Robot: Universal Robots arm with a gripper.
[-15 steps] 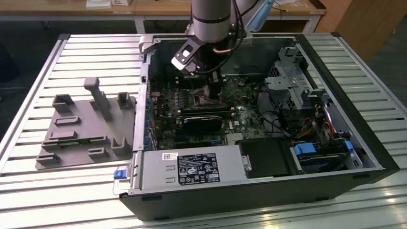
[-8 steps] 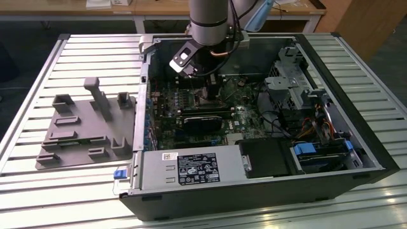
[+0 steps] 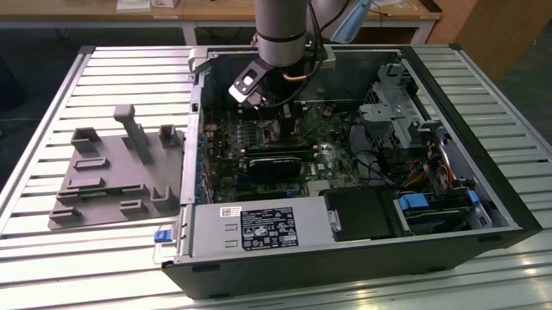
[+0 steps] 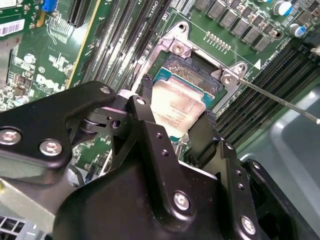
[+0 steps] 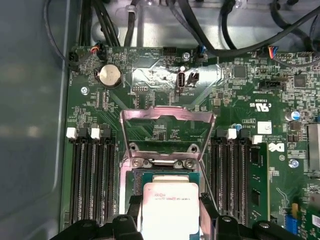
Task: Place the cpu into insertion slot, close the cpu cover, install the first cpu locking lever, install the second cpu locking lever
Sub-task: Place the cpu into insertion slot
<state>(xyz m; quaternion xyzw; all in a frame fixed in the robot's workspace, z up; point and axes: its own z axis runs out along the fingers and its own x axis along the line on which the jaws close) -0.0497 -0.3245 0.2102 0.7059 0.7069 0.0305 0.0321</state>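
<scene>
A slatted metal table point(image 3: 86, 271) carries an open black computer case point(image 3: 345, 261) lying on its side. Beside it, toward the exterior view's left, sits a grey moulded fixture point(image 3: 112, 184). The robot arm point(image 3: 280, 26) reaches straight down into the case, over the green motherboard point(image 5: 240, 100).

Long black memory slots point(image 5: 87, 175) run along both sides of the socket area. Near the board's edge sits a round coin cell battery point(image 5: 109, 75).

The cpu cover point(image 5: 167, 113), a thin silver frame with a square window, stands swung up and open, so the board shows through its window. A thin metal lever point(image 4: 280, 100) slants away from one screwed corner of the socket frame, unlatched.

The insertion slot point(image 4: 192, 64) lies uncovered, its dark centre partly showing past the chip's far edge.

The gripper point(image 4: 177, 102) has its two black fingers point(image 4: 145, 90) closed in against opposite edges of the cpu point(image 4: 175, 112), pinching it between them. The chip's silver-grey top faces up, with its teal border showing at the far side. In both wrist views the cpu sits squarely between the jaws, right over the slot and just short of the raised cover's hinge. It does not yet rest in the slot but hangs just above it.
</scene>
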